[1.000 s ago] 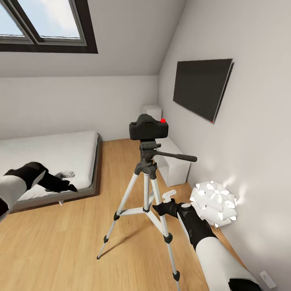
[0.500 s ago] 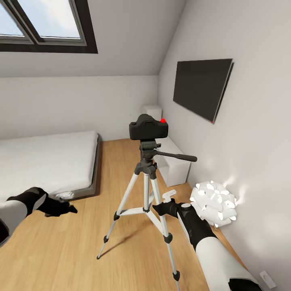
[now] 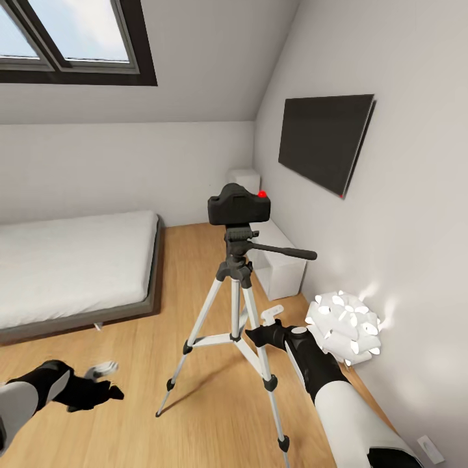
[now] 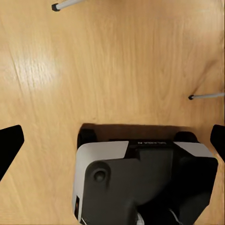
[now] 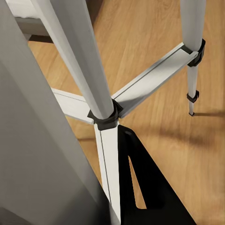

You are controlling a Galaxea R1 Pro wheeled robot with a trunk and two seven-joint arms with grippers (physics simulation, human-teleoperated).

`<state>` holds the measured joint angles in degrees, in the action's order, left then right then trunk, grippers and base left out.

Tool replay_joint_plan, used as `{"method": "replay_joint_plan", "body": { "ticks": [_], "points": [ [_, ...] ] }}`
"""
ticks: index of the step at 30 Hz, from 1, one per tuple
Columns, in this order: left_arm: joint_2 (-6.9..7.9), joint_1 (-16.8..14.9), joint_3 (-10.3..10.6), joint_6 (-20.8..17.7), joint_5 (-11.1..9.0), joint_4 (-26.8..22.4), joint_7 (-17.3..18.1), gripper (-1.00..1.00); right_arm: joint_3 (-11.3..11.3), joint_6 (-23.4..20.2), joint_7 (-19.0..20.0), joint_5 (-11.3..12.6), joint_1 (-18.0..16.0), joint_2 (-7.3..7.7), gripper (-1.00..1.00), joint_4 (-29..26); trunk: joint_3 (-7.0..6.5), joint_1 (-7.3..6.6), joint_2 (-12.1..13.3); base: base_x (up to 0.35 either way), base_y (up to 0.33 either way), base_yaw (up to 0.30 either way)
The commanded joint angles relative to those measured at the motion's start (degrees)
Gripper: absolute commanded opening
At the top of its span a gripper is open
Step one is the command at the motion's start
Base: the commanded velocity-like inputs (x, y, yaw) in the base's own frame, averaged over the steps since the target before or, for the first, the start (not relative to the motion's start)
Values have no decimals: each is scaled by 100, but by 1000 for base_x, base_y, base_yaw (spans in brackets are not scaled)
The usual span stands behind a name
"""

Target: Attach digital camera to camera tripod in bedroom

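Black digital camera [image 3: 238,208] with red dot; silver-legged camera tripod [image 3: 234,305].

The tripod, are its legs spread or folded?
Spread: the camera tripod stands upright, three legs splayed on the floor, braces out.

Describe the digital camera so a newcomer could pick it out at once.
Start from the dark-framed skylight and drop to the light wood floor, where the camera tripod stands between the bed and the wall-mounted black screen. The digital camera sits on the tripod's head: a small black box, marked by a red dot on top.
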<state>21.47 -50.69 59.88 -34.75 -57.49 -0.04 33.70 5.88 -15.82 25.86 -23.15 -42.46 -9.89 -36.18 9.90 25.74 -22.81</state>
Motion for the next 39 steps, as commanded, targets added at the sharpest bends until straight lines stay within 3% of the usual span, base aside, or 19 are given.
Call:
{"method": "replay_joint_plan", "body": {
  "ticks": [1,3,4,5,13,17,28,34,38,39],
  "points": [
    [0,89,37,61,-188,0,15,100,46,-44,68,-84,-3,-11,-100,58,12,4,-11,0,0,0],
    [-2,263,35,257,-443,0,15,100,45,-44,69,-84,-3,-11,-100,58,12,4,-11,0,0,0],
    [-7,430,37,463,-698,-2,17,100,45,-44,69,-84,-2,-11,-100,58,12,4,-11,0,0,0],
    [-12,510,38,568,-820,-3,18,100,45,-44,69,-84,-3,-11,-100,58,12,4,-11,0,0,0],
    [-100,1082,49,1310,-1588,-12,20,100,45,-44,69,-84,-3,-11,-100,58,12,4,-11,0,0,0],
    [-278,1300,50,1386,-1707,-8,7,100,45,-46,69,-84,-6,-11,-100,58,12,4,-11,0,0,0],
    [-794,2220,71,1590,-1740,-16,8,100,45,-52,69,-76,-4,-11,-100,58,12,4,-11,0,0,0],
    [-1006,2513,67,2021,-1748,-14,-36,100,45,-53,69,-75,-5,-11,-100,58,12,4,-11,0,0,0],
    [-1072,2652,73,2155,-1761,-13,-339,100,45,-51,69,-75,-5,-11,-100,58,12,4,-11,0,0,0],
    [-1130,2708,71,2190,-1768,-11,-661,100,45,-50,69,-77,-6,-11,-100,58,12,4,-11,0,0,0]
  ]
}}
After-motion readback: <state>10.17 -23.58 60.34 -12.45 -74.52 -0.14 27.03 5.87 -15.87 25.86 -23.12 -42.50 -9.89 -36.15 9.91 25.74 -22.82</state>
